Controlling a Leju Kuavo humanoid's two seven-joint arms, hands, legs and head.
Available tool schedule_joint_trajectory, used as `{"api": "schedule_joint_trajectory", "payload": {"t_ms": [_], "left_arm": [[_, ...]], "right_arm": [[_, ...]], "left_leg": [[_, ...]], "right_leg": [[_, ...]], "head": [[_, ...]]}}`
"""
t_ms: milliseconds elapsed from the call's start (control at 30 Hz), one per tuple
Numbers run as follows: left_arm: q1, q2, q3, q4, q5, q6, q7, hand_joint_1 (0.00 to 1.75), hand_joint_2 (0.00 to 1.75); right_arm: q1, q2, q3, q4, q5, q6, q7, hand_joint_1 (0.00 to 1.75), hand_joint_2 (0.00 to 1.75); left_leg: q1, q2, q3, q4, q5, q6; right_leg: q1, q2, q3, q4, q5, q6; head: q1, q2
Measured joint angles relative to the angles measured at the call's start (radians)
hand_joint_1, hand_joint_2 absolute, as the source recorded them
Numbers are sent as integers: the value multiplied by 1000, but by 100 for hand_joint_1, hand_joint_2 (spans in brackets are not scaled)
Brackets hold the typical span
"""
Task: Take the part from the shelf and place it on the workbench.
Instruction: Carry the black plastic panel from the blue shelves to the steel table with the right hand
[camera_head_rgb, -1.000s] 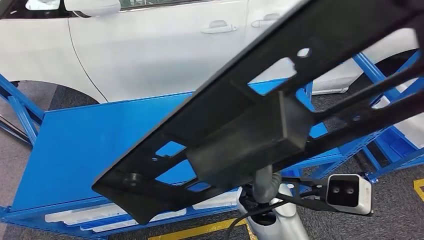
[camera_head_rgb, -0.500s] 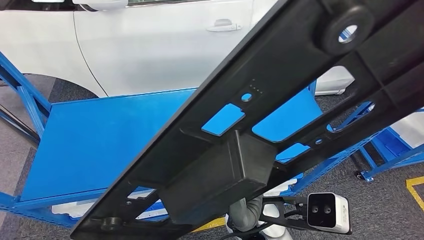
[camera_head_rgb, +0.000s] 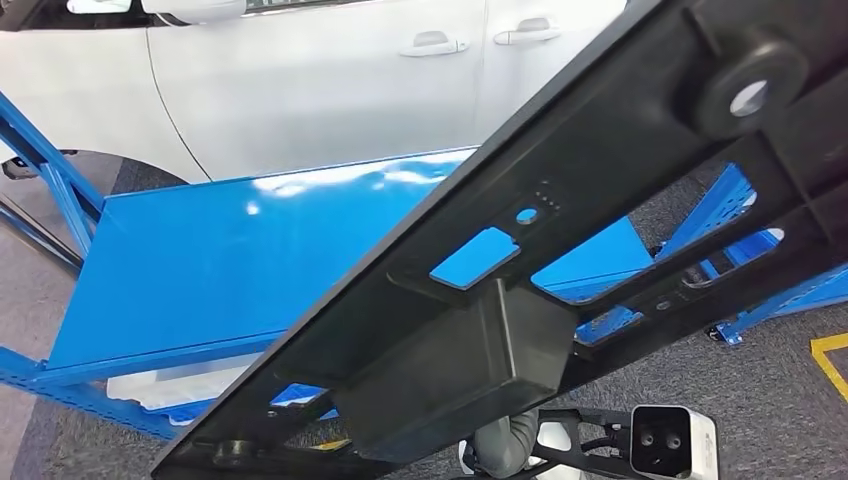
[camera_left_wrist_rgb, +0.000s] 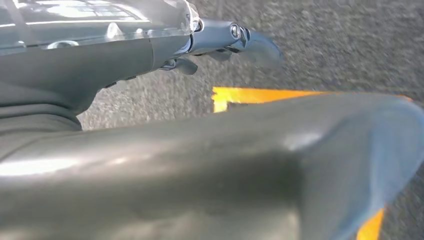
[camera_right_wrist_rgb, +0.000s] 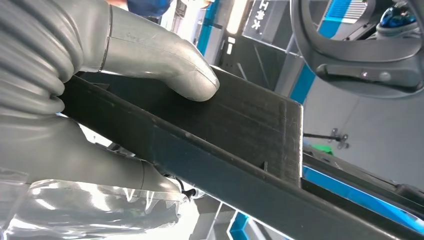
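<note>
The part (camera_head_rgb: 600, 200) is a long black plastic frame with cut-outs and a box-shaped block in its middle. It runs slantwise across the head view, from lower left to upper right, above the blue workbench top (camera_head_rgb: 220, 260). My right hand (camera_right_wrist_rgb: 100, 100) grips it at the block (camera_right_wrist_rgb: 240, 130), with the grey thumb (camera_right_wrist_rgb: 165, 65) pressed on one face and the other fingers under it. In the head view the part hides that hand, and its grey wrist cover (camera_head_rgb: 500, 445) shows below. My left hand (camera_left_wrist_rgb: 150, 150) hangs over the floor and holds nothing, with its dark fingers (camera_left_wrist_rgb: 250, 42) apart from the thumb.
A white car (camera_head_rgb: 300, 80) stands just behind the workbench. Blue rack frames (camera_head_rgb: 740, 200) stand at the right and a blue post (camera_head_rgb: 40, 160) at the left. Yellow tape (camera_head_rgb: 830, 360) marks the grey floor. White trays (camera_head_rgb: 170, 385) lie under the bench top.
The camera has shifted, and the workbench now sits a little higher in the picture. The part has swung lower and leftward in the view, still held by my right hand.
</note>
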Motion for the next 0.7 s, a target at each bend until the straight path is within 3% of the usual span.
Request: {"api": "schedule_joint_trajectory", "payload": {"t_ms": [33,100,167,200,267,333,367,433,467,500,533,567,633,700], "left_arm": [[0,1,0,0,3,0,1,0,0],[0,1,-1,1,8,-1,5,0,0],[-2,1,-3,1,10,-3,10,0,0],[-2,1,-3,1,12,-4,12,0,0],[-1,0,-4,1,16,-9,11,0,0],[0,-2,-4,1,19,-13,10,0,0],[-1,-3,-4,1,20,-15,9,0,0],[-1,-5,-4,1,23,-16,8,0,0],[-1,-5,-4,1,24,-16,8,0,0],[0,-7,-4,1,26,-16,9,0,0],[0,-8,-4,1,27,-16,10,0,0],[0,-10,-4,1,29,-16,11,0,0],[0,-16,-4,1,34,-16,13,0,0],[0,-22,-3,1,42,-16,12,0,0]], "right_arm": [[1,0,-5,0,-1,2,0,175,175],[3,0,-12,0,-2,4,0,175,175],[3,1,-16,0,-1,4,0,175,175],[2,1,-18,0,-1,4,0,175,175],[2,1,-20,0,0,4,0,175,175],[3,1,-23,0,0,5,0,175,175],[4,0,-25,0,-1,6,0,175,175],[5,-1,-27,2,-2,9,0,175,175],[6,-1,-27,4,-2,12,0,175,175],[7,-3,-26,7,-3,15,0,175,175],[7,-4,-26,11,-4,18,0,175,175],[7,-6,-26,14,-5,20,0,175,175],[5,-7,-25,19,-10,23,0,175,175],[4,-8,-24,24,-14,24,0,175,175]], "left_leg": [[0,0,21,-3,16,0],[0,0,109,-108,58,3],[-4,-1,191,-232,60,12],[-7,-2,208,-265,53,18],[-10,-2,204,-274,59,31],[-6,3,192,-278,76,45],[-4,6,181,-280,87,51],[-3,9,154,-279,109,57],[-3,10,138,-278,120,56],[-3,10,123,-276,131,55],[-3,10,107,-275,141,53],[-3,10,94,-272,150,50],[-4,9,72,-267,165,43],[-5,8,62,-266,181,32]], "right_leg": [[0,0,-15,5,8,1],[0,0,-42,18,20,7],[2,-1,-60,30,31,17],[3,-1,-64,33,36,22],[3,-1,-66,33,48,34],[0,3,-78,54,24,45],[-2,5,-92,88,-13,50],[-8,6,-128,207,-114,60],[-11,6,-140,267,-146,63],[-13,6,-140,304,-155,66],[-16,6,-124,308,-143,68],[-18,6,-89,276,-117,68],[-18,6,14,137,-81,62],[-13,7,80,31,-84,52]], "head": [[0,0],[0,0],[0,0],[0,0],[0,0],[0,0],[0,0],[0,0],[0,0],[0,0],[0,0],[0,0],[0,0],[0,0]]}}
